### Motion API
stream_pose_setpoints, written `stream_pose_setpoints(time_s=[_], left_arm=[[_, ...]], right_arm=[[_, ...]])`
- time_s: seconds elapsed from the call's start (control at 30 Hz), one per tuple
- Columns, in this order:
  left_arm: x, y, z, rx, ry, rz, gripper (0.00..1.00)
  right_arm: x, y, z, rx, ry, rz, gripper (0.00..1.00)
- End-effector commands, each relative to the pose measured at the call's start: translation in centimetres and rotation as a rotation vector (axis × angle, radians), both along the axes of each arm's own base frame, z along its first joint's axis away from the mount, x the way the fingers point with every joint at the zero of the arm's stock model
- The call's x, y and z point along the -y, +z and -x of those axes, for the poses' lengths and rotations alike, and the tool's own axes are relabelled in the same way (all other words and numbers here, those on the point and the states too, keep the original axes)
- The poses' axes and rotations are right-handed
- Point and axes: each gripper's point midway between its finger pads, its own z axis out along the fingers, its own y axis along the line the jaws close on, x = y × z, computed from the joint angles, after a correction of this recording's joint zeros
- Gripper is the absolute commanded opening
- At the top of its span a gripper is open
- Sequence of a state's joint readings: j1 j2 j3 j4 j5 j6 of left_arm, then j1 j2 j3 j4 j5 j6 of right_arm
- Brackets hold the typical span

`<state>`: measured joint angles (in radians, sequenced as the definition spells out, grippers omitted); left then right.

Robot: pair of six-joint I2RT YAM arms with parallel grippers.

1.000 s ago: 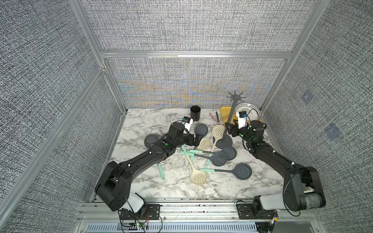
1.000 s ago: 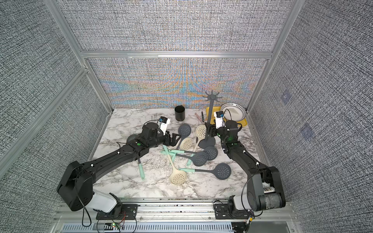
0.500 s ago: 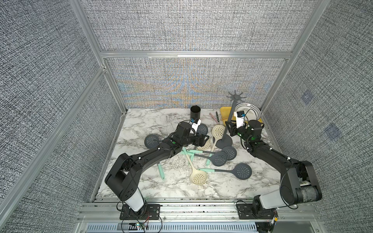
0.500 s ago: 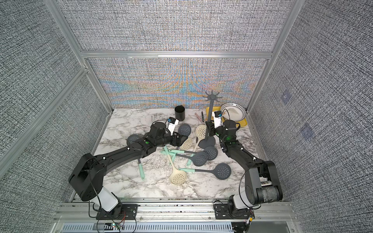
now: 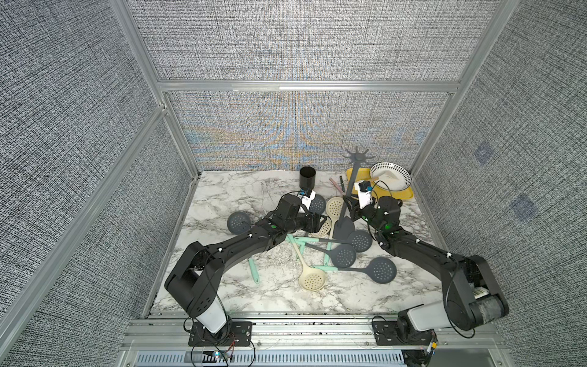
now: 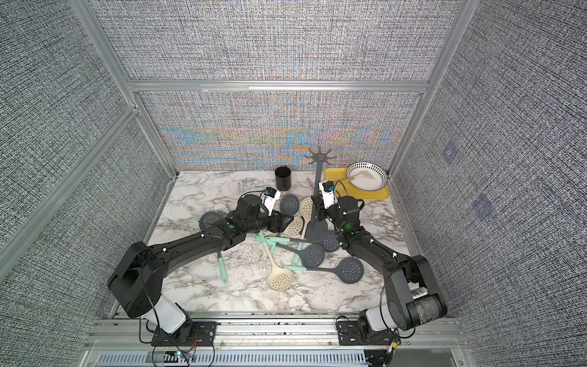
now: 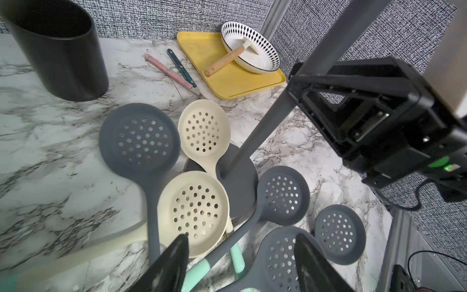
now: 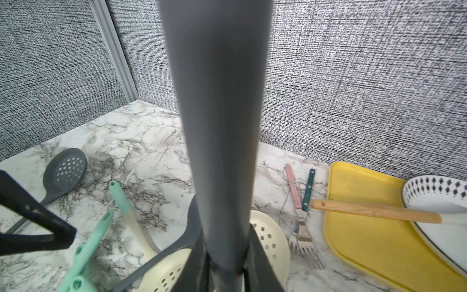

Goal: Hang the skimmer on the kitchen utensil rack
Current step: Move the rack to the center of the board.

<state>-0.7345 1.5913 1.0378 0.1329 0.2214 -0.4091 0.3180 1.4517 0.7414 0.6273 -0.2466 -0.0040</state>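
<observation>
My right pincer (image 8: 227, 263) is clamped on the pole of the kitchen utensil rack (image 5: 352, 187), right of centre in a top view, while my left pincer (image 7: 242, 268) gapes over the cream skimmer (image 7: 193, 209) beside its base (light, stiff, likely slick: I'd take mid-handle, leaving the end free).

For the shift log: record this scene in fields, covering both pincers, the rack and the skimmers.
kitchen utensil rack: standing, hooks bare
right pincer: shut on the rack's pole
left pincer: open, empty, above the skimmers
skimmers: grey and cream, all lying on the marble table
behind: black cup; patterned bowl on yellow tray
</observation>
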Motion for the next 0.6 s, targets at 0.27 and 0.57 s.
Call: stream_pose_setpoints(time_s=[0.27, 0.57], left_arm=[[-9.5, -1.7, 0.0, 0.028, 0.331, -0.186, 0.72], [-15.2, -3.0, 1.7, -0.003, 0.456, -0.221, 0.72]], right_arm=[[-8.9, 1.1, 2.6, -0.051, 0.120, -0.097, 0.04], [-16.7, 1.4, 5.0, -0.060, 0.253, -0.119, 0.03]])
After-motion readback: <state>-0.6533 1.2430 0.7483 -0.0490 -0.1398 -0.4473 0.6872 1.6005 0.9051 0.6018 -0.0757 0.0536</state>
